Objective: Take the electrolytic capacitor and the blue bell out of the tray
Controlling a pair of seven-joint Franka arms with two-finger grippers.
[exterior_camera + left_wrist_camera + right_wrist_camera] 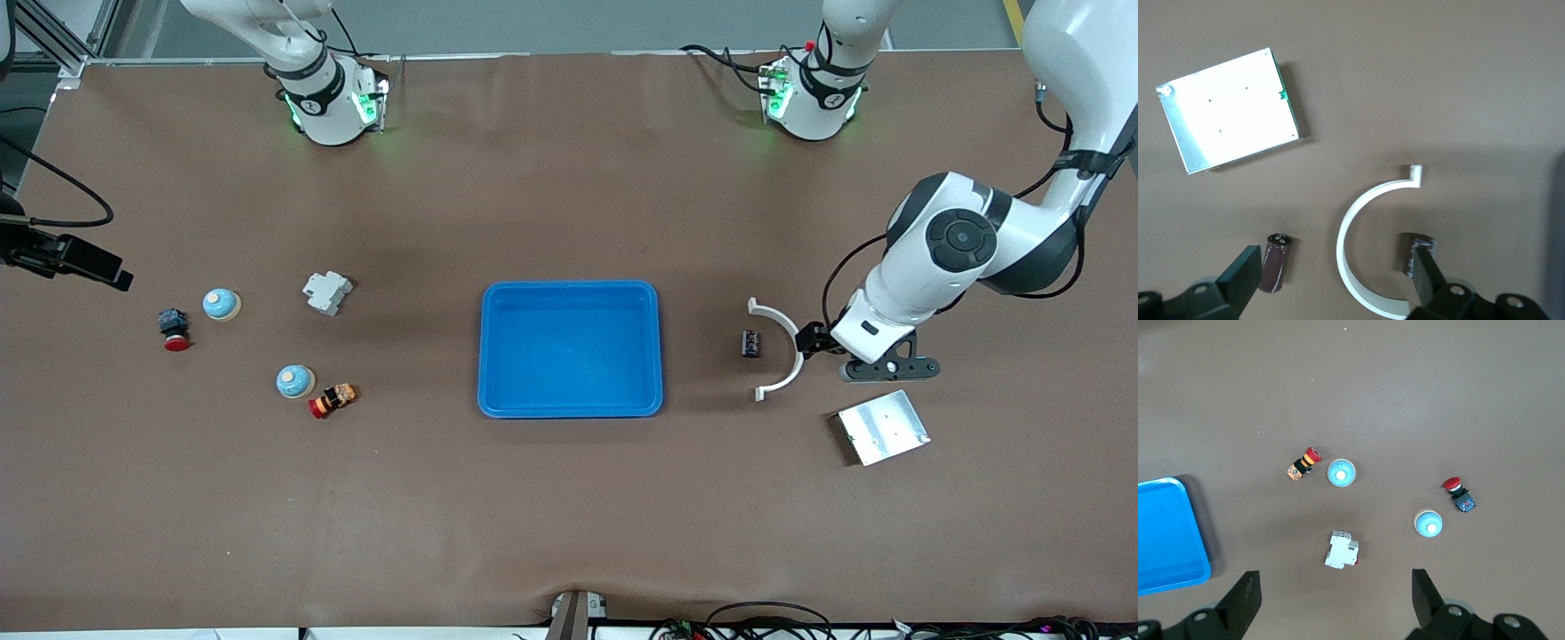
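Lying on the table are two bells, two red push buttons, two capacitors, one blue tray, one white breaker, one white curved clip and one metal plate.

In the left wrist view, the left claw is cut by the frame edge and only its two spread fingertips show. One fingertip covers part of a dark capacitor and one end of the white curved bracket.

In the front view that claw is hidden under the left arm's wrist, at about 3 o'clock from the blue tray. The small dark part inside the bracket's curve is too small to read.

At 9 o'clock in the front view a black piece juts in, cut by the frame edge; it belongs to the right claw.

The right wrist view crops the right claw to its fingertips and shows only two corners of the tray.
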